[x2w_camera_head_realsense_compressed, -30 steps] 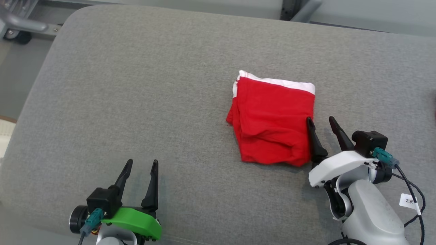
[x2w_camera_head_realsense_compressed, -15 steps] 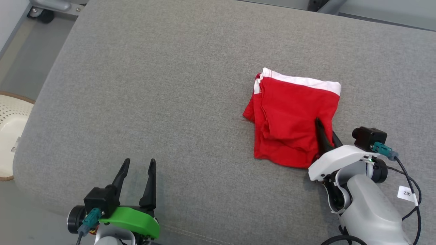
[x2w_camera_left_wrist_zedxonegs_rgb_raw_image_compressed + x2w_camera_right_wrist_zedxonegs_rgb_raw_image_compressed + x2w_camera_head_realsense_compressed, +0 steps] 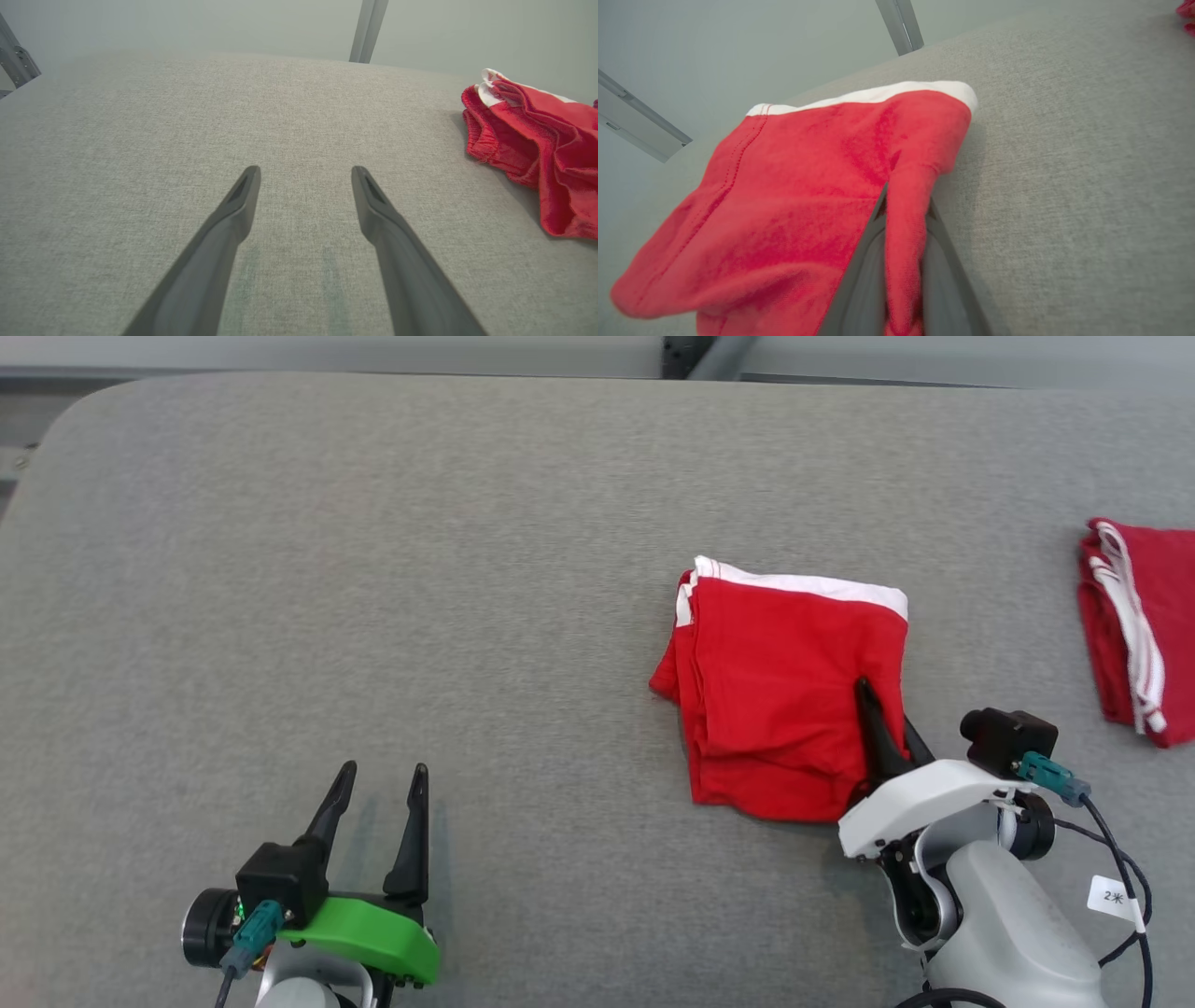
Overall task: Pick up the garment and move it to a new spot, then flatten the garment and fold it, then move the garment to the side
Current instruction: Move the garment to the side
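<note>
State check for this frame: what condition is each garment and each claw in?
Red folded garment with white waistband: folded, on the grey cushion, one edge pinched.
Right claw: shut on that garment's edge.
Left claw: open, holding nothing.
Second red garment with white stripes: folded, lying apart, untouched.

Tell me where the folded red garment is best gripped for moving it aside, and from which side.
Its right edge, from the robot's right. The folded red garment lies on the gray cushion with that edge nearest the right gripper, which is shut on a fold there, one finger on top. A low side approach probably catches all layers.
</note>
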Robot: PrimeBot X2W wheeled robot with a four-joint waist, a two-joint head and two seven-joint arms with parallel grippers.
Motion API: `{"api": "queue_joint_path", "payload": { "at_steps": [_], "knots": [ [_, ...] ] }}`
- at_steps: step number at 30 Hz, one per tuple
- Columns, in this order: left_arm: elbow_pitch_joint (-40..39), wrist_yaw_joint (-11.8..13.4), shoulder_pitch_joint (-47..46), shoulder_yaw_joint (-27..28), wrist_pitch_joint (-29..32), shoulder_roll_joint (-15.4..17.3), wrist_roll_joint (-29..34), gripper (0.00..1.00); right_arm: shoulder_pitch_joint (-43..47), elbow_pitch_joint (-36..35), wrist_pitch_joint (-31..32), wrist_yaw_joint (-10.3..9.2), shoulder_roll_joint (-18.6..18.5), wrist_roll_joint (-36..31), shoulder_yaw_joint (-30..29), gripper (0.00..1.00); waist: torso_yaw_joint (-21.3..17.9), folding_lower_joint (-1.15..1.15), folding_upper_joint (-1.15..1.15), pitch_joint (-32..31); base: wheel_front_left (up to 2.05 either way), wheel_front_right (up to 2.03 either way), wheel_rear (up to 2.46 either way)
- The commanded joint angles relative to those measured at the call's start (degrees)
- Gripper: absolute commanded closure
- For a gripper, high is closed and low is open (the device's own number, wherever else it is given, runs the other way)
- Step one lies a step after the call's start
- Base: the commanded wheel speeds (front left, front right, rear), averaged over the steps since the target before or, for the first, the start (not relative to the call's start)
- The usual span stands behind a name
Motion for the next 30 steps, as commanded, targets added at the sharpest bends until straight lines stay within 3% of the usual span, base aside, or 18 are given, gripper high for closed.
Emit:
{"api": "queue_joint_path", "payload": {
  "at_steps": [1,8,14,20,30],
  "knots": [
    [-0.1,0.1,-0.9,-0.3,0.1,0.2,0.6,0.00,1.4,-0.7,0.0,-0.02,-0.2,0.6,0.5,1.00,-13.1,0.00,0.00,-2.2,0.00,0.00,0.00],
    [-0.2,0.1,-1.8,0.1,0.1,0.5,1.5,0.00,2.7,-1.7,0.0,-0.02,-0.2,2.9,6.2,1.00,-27.6,0.00,0.00,-1.7,0.00,0.00,0.00],
    [0.0,0.1,-3.0,-0.2,0.1,1.5,1.9,0.00,3.2,-3.1,0.0,-0.01,-0.2,3.6,9.5,1.00,-36.2,0.00,0.00,-0.2,0.00,0.00,0.00],
    [0.4,0.1,-4.4,-1.6,0.0,1.8,2.1,0.00,3.3,-3.9,0.0,-0.02,-0.2,3.3,10.6,1.00,-39.2,0.00,0.00,1.3,0.00,0.00,0.00],
    [0.3,0.1,-6.8,-1.2,0.1,3.1,3.2,0.00,-3.1,-5.1,0.0,-0.02,-0.2,-1.7,16.3,1.00,-38.2,0.00,0.00,5.7,0.00,0.00,0.00]
  ]
}}
